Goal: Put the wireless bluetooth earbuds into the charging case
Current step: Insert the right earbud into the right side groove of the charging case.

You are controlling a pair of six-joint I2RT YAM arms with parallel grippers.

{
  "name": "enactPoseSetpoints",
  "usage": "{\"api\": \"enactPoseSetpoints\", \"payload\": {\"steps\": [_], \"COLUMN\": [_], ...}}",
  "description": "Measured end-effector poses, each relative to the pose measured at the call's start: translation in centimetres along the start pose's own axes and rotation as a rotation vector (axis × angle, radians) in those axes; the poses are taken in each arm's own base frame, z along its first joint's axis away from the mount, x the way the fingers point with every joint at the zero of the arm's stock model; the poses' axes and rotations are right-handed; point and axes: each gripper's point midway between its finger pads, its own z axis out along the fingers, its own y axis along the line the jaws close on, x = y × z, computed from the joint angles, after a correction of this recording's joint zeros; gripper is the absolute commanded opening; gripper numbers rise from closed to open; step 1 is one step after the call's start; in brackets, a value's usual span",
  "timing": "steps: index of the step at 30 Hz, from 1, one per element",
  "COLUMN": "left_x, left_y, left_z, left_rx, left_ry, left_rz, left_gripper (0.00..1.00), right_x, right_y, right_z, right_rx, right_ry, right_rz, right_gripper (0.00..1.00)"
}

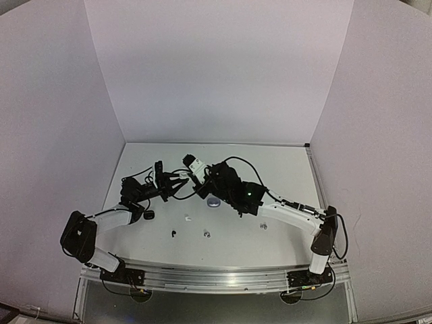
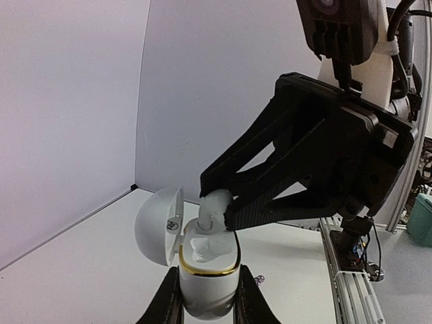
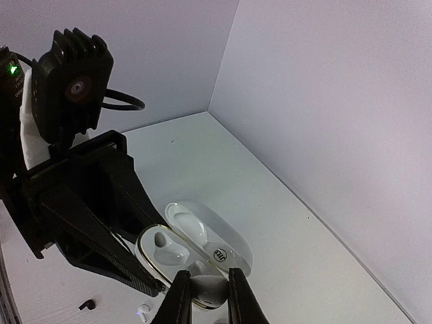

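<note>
We reckon the white earbud [image 2: 216, 202] light and slick; right hand [image 3: 206, 287] pinches its sides, left hand [image 2: 207, 287] clamps the charging case [image 3: 165, 255], lid [image 2: 158, 226] at nine o'clock.

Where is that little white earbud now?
Left wrist view: the small white earbud sits pinched in the right pincer, over the open gold-rimmed white case.

The white, gold-rimmed charging case [image 2: 208, 287] stands upright, lid open, in the left pincer [image 2: 207, 298]. The right pincer [image 3: 204, 283] pinches a white earbud [image 2: 216, 204] at its open top. A white bud [image 1: 187, 217] and a black bud [image 1: 173, 233] lie loose on the counter [image 1: 283, 169].
</note>
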Motion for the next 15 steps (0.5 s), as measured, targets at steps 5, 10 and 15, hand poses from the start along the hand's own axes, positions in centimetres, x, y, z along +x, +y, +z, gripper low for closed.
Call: {"api": "enactPoseSetpoints", "payload": {"steps": [5,10,15], "left_x": [-0.4,-0.9,-1.0], "left_y": [-0.1,-0.1,0.0], "left_z": [0.0,0.0,0.0], "left_rx": [0.002,-0.002,-0.005], "left_ry": [-0.016,-0.033,-0.036], "left_rz": [0.017,0.035,0.037], "left_gripper": [0.0,0.0,0.0], "right_x": [0.4,1.0,1.1], "right_y": [0.1,0.3,0.5], "right_z": [0.0,0.0,0.0], "right_rx": [-0.004,-0.012,-0.027], "right_ry": [0.016,0.038,0.043], "right_rz": [-0.005,-0.002,0.013], "right_gripper": [0.48,0.48,0.48]}}
